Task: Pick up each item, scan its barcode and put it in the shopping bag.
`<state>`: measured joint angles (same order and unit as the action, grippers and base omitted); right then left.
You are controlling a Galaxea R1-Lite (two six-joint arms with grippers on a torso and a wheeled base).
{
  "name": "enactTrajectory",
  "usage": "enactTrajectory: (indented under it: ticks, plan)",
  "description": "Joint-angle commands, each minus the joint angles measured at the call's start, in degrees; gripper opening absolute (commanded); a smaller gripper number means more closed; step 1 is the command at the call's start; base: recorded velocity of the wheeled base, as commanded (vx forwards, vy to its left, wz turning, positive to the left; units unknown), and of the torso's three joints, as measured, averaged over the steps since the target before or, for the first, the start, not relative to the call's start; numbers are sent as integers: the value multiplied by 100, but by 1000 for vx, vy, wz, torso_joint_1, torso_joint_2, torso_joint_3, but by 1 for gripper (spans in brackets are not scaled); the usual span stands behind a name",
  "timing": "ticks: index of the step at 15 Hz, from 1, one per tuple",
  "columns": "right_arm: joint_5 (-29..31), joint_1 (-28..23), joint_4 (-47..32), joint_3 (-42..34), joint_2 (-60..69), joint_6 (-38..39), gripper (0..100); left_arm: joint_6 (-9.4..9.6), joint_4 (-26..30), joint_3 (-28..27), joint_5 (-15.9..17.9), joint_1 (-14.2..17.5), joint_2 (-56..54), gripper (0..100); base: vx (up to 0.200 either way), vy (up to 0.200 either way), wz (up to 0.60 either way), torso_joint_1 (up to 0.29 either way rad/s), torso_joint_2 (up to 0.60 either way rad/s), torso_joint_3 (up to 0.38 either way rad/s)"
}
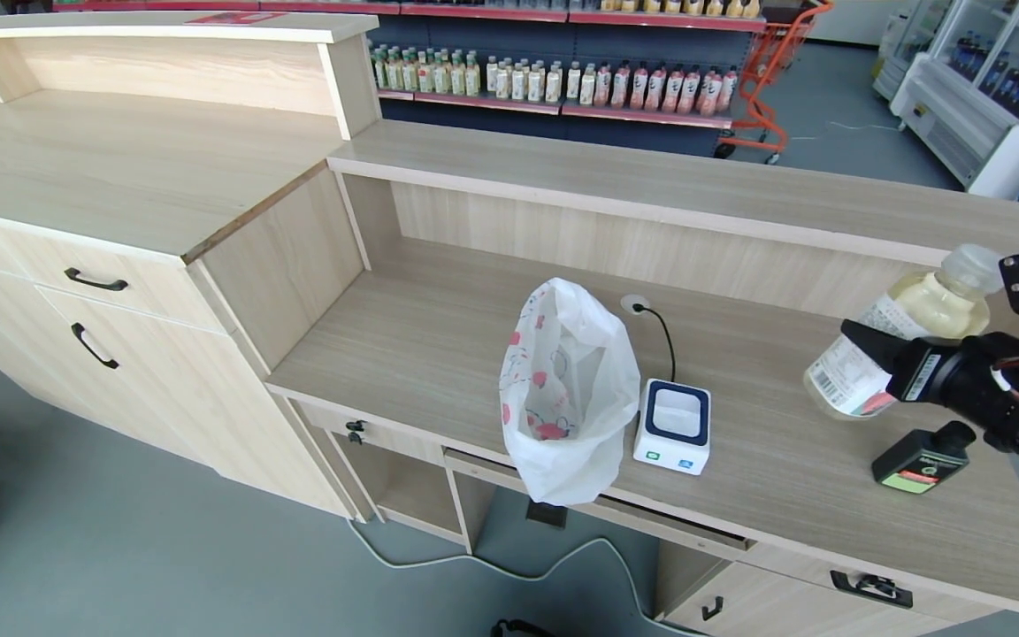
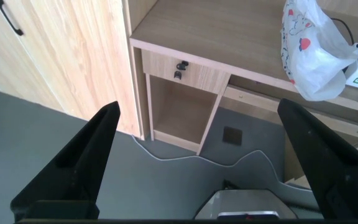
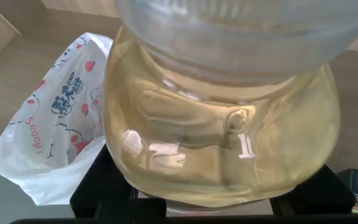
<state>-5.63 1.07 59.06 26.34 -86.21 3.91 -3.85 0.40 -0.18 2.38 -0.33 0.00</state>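
The worktop is overlooked from above by the head view. The shopping bag is shared by all three views.

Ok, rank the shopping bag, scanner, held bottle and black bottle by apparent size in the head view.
1. shopping bag
2. held bottle, though it is raised nearer the camera, so its lead over the scanner is unsure
3. scanner
4. black bottle

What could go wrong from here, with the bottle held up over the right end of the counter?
The right hand holds the bottle tilted, so it might slip on the way to the scanner. The small dark bottle lies just below that arm and could get knocked. The bag slumps at the front edge of the counter; a heavy bottle dropped in may pull it off.
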Motion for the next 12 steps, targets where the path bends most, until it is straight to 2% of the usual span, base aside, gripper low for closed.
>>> enactTrajectory:
  ticks: [1, 5, 8, 12]
  plan:
    - [1, 25, -229, 231, 219, 22, 0, -1, 4, 1, 0, -2, 0, 100, 0, 0, 0, 0, 0, 0]
    - [-8, 218, -281, 512, 34, 22, 0, -1, 4, 1, 0, -2, 0, 100, 0, 0, 0, 0, 0, 0]
    - [9, 666, -299, 600, 25, 31, 0, -1, -5, 1, 0, -2, 0, 100, 0, 0, 0, 0, 0, 0]
    - [9, 1009, -273, 776, -291, 48, 0, 7, -5, 1, 0, -2, 0, 100, 0, 200, 0, -1, 2, 5]
